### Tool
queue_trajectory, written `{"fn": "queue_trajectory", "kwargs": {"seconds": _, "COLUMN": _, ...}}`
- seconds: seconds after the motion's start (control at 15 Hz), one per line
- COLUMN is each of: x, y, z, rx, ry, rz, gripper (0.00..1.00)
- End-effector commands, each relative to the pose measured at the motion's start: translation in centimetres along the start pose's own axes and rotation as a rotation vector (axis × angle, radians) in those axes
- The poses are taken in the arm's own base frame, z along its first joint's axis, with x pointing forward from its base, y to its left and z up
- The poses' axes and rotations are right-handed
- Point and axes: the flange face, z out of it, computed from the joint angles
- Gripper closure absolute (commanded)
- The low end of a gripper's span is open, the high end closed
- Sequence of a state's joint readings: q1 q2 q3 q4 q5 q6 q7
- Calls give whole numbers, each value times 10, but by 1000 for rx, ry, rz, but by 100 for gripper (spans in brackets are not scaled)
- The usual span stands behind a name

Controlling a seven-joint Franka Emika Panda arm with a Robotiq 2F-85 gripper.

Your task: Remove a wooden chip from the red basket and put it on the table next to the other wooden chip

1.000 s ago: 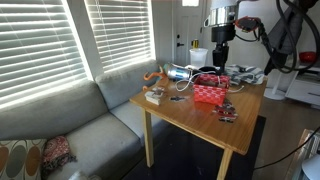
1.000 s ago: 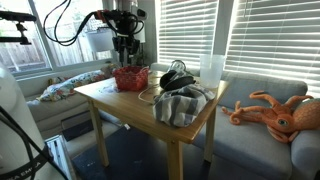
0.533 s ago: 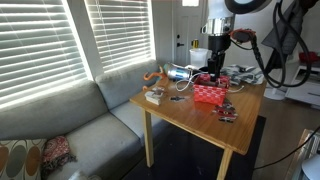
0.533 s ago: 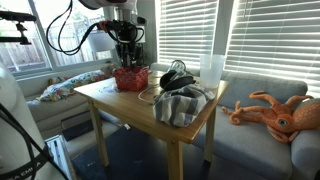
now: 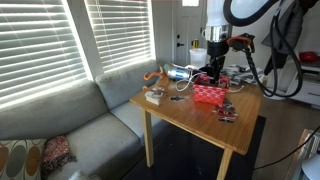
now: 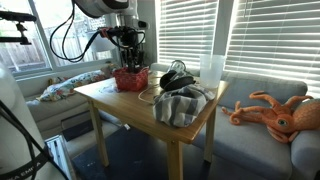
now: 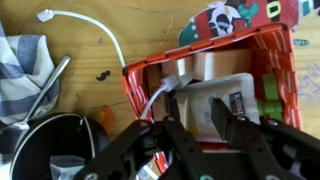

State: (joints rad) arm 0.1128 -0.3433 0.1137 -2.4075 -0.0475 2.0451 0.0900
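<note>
The red basket (image 5: 209, 94) stands on the wooden table (image 5: 185, 118), also seen in the other exterior view (image 6: 130, 79). My gripper (image 5: 213, 74) hangs just over it (image 6: 128, 63). In the wrist view the basket (image 7: 140, 85) holds pale tan wooden chips (image 7: 205, 70) and a packet with a black label (image 7: 236, 104). My gripper (image 7: 197, 118) is open, with its fingers over the packet and chips, holding nothing. A small pale tan piece (image 5: 154, 97) lies near a table corner; I cannot tell whether it is the other wooden chip.
On the table are a black pot (image 6: 177, 77), a striped cloth (image 6: 183, 104), a white cup (image 6: 211, 68) and a white cable (image 7: 100, 30). A grey sofa (image 5: 70, 130) stands beside the table, with an orange octopus plush (image 6: 270, 110) on it.
The arm has come down and the gripper has moved from above the basket to just over its contents. Nothing on the table has moved.
</note>
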Motion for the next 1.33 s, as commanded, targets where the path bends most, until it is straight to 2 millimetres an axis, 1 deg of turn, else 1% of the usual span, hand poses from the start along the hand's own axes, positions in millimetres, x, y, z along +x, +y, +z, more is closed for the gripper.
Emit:
{"fn": "queue_trajectory", "kwargs": {"seconds": 0.0, "x": 3, "y": 4, "z": 9, "rx": -42, "ry": -2, "rz": 42, "gripper": 61}}
{"fn": "queue_trajectory", "kwargs": {"seconds": 0.33, "x": 8, "y": 5, "z": 20, "rx": -34, "ry": -25, "rz": 55, "gripper": 61}}
{"fn": "queue_trajectory", "kwargs": {"seconds": 0.47, "x": 10, "y": 5, "z": 23, "rx": -14, "ry": -34, "rz": 54, "gripper": 65}}
{"fn": "queue_trajectory", "kwargs": {"seconds": 0.53, "x": 11, "y": 5, "z": 25, "rx": -11, "ry": -32, "rz": 57, "gripper": 65}}
{"fn": "queue_trajectory", "kwargs": {"seconds": 0.6, "x": 12, "y": 5, "z": 25, "rx": -13, "ry": -22, "rz": 63, "gripper": 67}}
{"fn": "queue_trajectory", "kwargs": {"seconds": 0.93, "x": 19, "y": 4, "z": 19, "rx": -5, "ry": 42, "rz": 90, "gripper": 62}}
{"fn": "queue_trajectory", "kwargs": {"seconds": 1.27, "x": 23, "y": -1, "z": 22, "rx": 15, "ry": 45, "rz": 76, "gripper": 64}}
